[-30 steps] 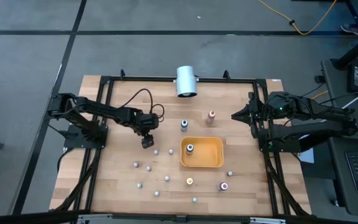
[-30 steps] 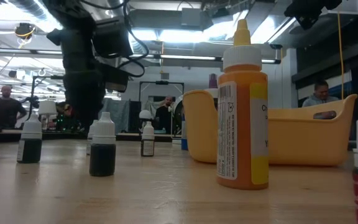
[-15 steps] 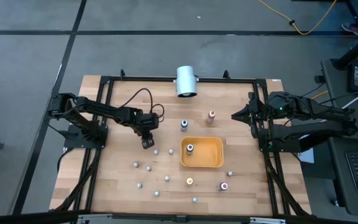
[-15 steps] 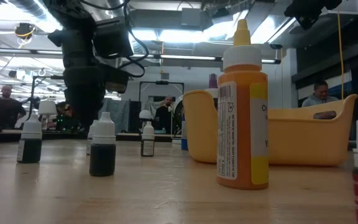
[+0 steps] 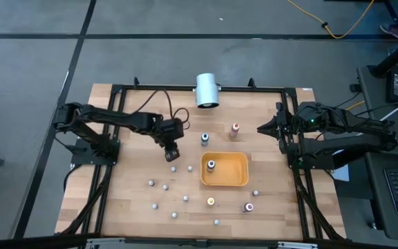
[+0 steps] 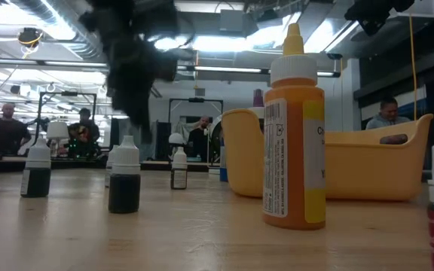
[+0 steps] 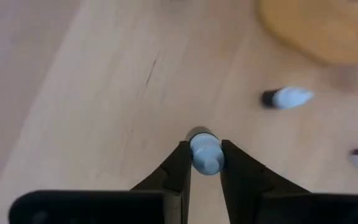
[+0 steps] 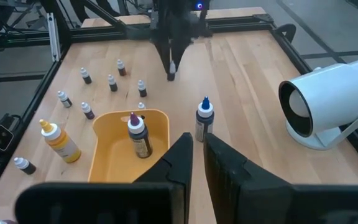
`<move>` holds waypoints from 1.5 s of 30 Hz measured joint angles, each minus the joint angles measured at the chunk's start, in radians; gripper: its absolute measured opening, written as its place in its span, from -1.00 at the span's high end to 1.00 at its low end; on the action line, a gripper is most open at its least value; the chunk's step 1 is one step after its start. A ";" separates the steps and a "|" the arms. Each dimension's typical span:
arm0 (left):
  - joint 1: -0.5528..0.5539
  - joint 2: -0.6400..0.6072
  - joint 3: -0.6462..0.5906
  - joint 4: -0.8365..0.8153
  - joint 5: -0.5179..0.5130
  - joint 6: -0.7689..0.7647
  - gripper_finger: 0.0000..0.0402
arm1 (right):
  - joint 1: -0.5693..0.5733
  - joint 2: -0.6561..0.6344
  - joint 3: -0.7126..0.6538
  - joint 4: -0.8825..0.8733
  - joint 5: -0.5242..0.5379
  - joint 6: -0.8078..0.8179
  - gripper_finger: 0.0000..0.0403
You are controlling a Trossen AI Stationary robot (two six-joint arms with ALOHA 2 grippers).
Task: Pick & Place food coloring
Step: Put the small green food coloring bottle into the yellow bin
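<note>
Food coloring bottle (image 7: pixel 206 154), round-capped, between left end effector (image 7: pixel 204 163) fingers.

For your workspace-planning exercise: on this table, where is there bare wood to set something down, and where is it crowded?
Bare wood lies between the yellow tray and the right arm's base, and along the left edge below the left arm. The stretch left of and below the tray is crowded with small dropper bottles. The left gripper carries one bottle there.

- One small food coloring bottle (image 7: pixel 205 154) with a pale cap is pinched between the left gripper's (image 5: pixel 172 153) fingers, off the wood.
- Another bottle (image 5: pixel 211 166) stands upright inside the yellow tray (image 5: pixel 239 181).
- The rest (about a dozen) stand scattered over the table (image 5: pixel 130 200).
</note>
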 joint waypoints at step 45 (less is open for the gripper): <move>-0.127 0.780 1.315 -0.336 0.087 0.197 0.71 | 0.000 -0.001 0.000 -0.020 -0.001 0.028 0.78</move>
